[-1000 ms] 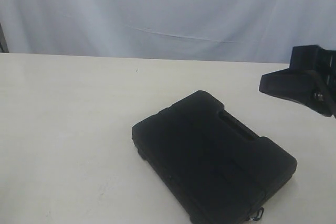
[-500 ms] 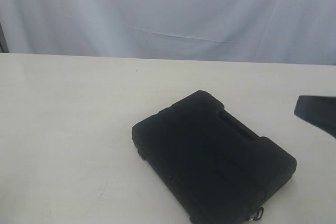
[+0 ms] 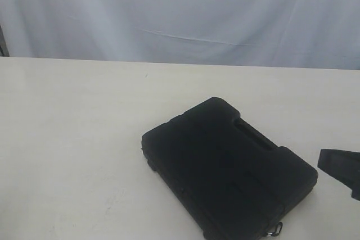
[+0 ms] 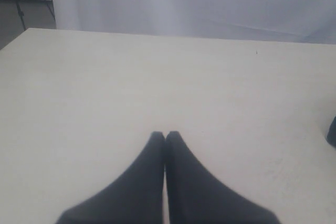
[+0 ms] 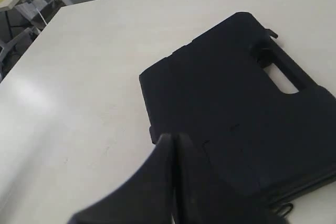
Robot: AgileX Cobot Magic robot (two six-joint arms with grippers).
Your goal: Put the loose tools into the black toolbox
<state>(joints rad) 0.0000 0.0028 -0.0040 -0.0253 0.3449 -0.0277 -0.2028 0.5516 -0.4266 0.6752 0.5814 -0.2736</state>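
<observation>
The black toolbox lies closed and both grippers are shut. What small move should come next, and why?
Probably keep the right gripper shut and draw it back from the black toolbox: the toolbox is shut, no loose tools are in view, and this gripper is the one close to it.

Shut black toolbox [image 3: 225, 167] flat on table [image 3: 73, 139], open surface leftward — also beyond

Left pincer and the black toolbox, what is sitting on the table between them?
Nothing: in the left wrist view only bare table runs from the left pincer to the black toolbox, barely in view.
</observation>
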